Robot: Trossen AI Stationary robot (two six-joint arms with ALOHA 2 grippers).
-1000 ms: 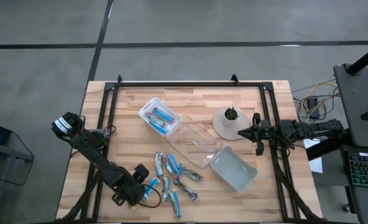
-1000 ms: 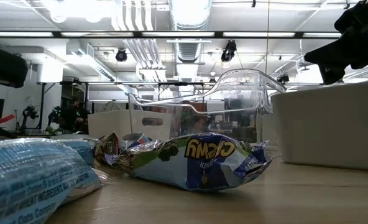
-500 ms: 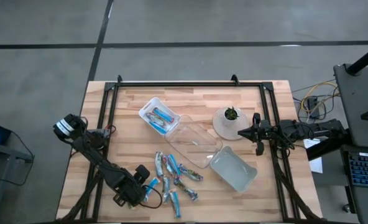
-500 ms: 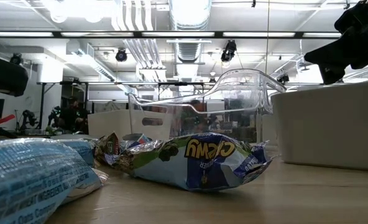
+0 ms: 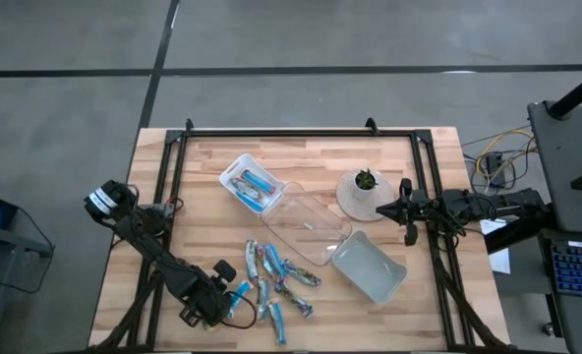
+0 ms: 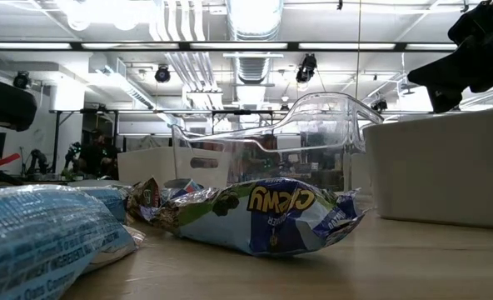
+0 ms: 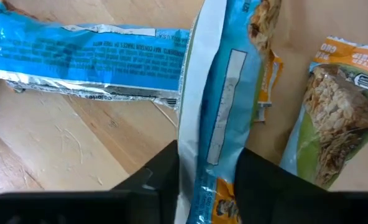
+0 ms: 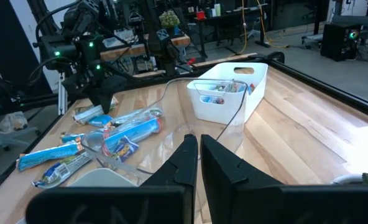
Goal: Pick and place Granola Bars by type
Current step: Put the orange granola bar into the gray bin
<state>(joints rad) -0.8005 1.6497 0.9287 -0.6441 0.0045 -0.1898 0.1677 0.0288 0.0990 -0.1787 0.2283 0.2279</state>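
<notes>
Since a second ago the left gripper (image 5: 234,297) has closed in on a blue-wrapped granola bar (image 7: 216,124) at the near-left end of the scattered granola bars (image 5: 276,285); the arm itself has barely shifted. The left wrist view shows the two dark fingers (image 7: 165,171) on either side of that bar's lower end, pressed against the wrapper, so it is grasped while lying on the worktop (image 5: 203,206). Just beside it lies a long bright blue bar (image 7: 91,59), and on the other side a green-and-orange bar (image 7: 330,118).

Other bars lie loose in a small heap near the front middle of the worktop, some overlapping. Seen from the low view, one crumpled blue wrapper (image 6: 271,215) sits in front, with another blue wrapper (image 6: 47,237) close to the camera.

Behind the heap stands a clear tray (image 5: 306,226), lying between a small white bin (image 5: 234,169) that already holds a few bars (image 5: 252,185) and a second white bin (image 5: 370,267) to the right. A small potted plant (image 5: 366,182) on a white base sits behind these, close to the right gripper (image 5: 406,211).

That right gripper waits above the right side of the worktop, its fingers (image 8: 187,163) clenched together with nothing between them. A black frame (image 5: 291,131) borders the worktop's far edge.
</notes>
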